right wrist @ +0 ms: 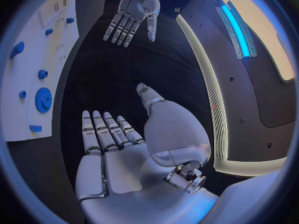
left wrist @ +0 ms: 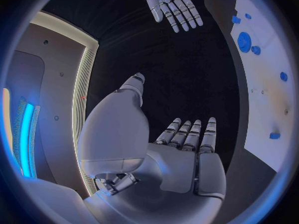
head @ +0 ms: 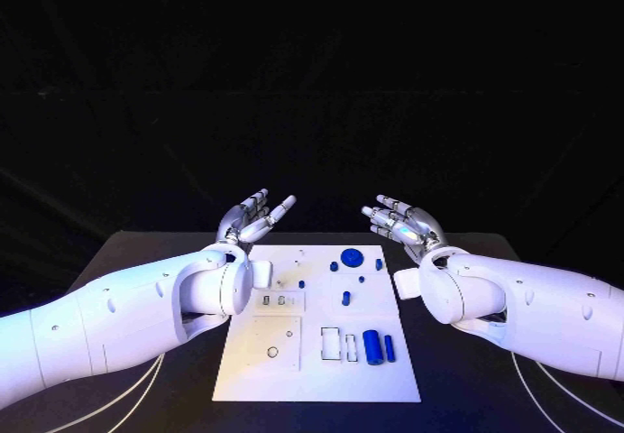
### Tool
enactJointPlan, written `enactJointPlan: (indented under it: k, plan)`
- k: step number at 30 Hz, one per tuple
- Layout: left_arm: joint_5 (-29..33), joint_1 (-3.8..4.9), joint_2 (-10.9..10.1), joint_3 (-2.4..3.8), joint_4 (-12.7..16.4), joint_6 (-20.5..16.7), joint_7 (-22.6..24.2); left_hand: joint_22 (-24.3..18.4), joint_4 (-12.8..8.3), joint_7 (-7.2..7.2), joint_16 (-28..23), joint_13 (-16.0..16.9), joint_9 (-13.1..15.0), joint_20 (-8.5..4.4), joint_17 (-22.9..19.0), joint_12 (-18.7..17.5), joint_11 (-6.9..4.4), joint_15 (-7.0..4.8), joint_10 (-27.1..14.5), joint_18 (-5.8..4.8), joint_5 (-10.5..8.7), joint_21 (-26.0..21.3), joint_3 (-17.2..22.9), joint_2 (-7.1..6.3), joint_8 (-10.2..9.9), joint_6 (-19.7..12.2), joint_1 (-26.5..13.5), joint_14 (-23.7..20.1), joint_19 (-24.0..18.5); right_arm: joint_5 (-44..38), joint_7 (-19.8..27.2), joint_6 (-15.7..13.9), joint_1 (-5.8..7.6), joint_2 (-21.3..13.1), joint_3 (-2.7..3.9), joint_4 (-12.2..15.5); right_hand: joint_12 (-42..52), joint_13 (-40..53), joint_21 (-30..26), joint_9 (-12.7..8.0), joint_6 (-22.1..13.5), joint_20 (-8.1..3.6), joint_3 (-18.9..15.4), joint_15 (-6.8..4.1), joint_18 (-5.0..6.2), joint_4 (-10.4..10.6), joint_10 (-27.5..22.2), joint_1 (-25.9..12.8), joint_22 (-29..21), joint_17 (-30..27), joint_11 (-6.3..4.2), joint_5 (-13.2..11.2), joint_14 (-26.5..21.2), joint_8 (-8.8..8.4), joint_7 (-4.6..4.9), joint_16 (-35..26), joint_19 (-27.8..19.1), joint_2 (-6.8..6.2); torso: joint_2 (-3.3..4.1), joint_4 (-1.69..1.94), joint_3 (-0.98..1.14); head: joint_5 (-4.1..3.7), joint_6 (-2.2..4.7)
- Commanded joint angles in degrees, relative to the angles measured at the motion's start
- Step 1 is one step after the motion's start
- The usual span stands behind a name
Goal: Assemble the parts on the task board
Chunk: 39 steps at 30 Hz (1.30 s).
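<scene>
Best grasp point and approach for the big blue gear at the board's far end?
Pinch the blue gear across its toothed rim, probably from above: it lies flat on the task board. The right robot hand is nearer and holds nothing.

Both hands raised past the task board's (head: 261, 379) far edge, left hand (head: 255, 216) and right hand (head: 400, 222) apart, fingers spread, holding nothing. Open gap between them. Blue parts (head: 377, 346) low on board; forearms flank its sides.

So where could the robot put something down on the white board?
The near edge of the task board, below the two blue cylinders, is bare. The far end around the blue gear is crowded with small parts.
</scene>
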Motion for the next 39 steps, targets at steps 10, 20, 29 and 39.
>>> enactJointPlan:
  k: [10,20,29,39]
  plan:
    - [0.29,1.16,-4.65,0.32,3.24,5.16,-0.33,4.98,0.33,6.41,8.09,3.23,2.76,0.98,3.63,7.45,4.7,1.64,33.35,3.64,-1.09,10.08,6.86,7.28,5.63,24.07,6.74,34.05,25.74,-28.25,-5.23,5.44,3.7,-0.47,-1.26,-2.59,3.73,1.29,9.04,1.74,32.17,0.26,5.03,-4.28,5.2,-7.0,32.8,8.31,3.57,1.33,-3.63,-0.17,32.01,4.14,5.69,3.49,22.46,-1.22,2.23,0.29,-0.15,-0.21,-0.61]
    - [-0.88,2.78,-8.19,0.32,6.72,5.59,-0.29,6.12,-0.26,5.11,8.88,2.64,2.91,0.81,4.35,8.06,2.2,-1.15,44.12,6.81,-1.45,13.98,8.14,8.62,7.41,37.38,9.05,43.83,31.17,-42.04,-9.47,5.4,5.47,-0.93,-1.17,-3.85,2.11,1.35,12.08,1.66,37.94,-1.85,9.89,-6.65,5.33,-7.95,40.16,6.62,4.14,1.49,-5.49,-0.57,40.08,3.0,4.31,3.54,28.09,-3.4,4.4,0.82,-0.33,-1.06,0.05]
    - [-1.26,4.13,-11.71,0.32,10.59,5.77,-0.49,6.13,-0.19,4.88,8.37,2.62,2.49,0.8,4.61,7.44,1.75,-1.69,46.55,7.18,-1.47,14.53,7.94,8.49,6.99,39.11,8.96,46.09,31.53,-59.28,-17.43,9.27,7.75,-0.54,-0.96,-4.82,2.05,1.74,14.81,1.94,41.13,-3.94,10.63,-8.94,5.4,-7.59,45.35,5.31,5.06,2.8,-7.33,1.54,46.98,3.18,2.73,5.08,32.58,-6.06,7.1,1.74,-0.72,-1.53,0.7]
    - [-0.29,4.77,-14.46,0.83,16.3,6.69,-0.65,6.54,-0.23,4.56,7.93,2.64,2.33,0.58,4.9,6.83,1.39,-2.08,48.15,7.77,-1.48,15.88,7.92,8.59,6.56,40.29,8.87,47.59,33.26,-79.92,-25.72,14.34,9.27,0.63,-0.72,-4.22,1.59,2.53,22.59,2.13,43.56,-8.67,8.34,-13.25,5.32,-6.65,49.64,5.15,8.84,8.96,-9.89,2.28,60.78,3.12,0.52,11.63,43.35,-9.04,9.78,2.62,-1.38,-2.51,1.47]
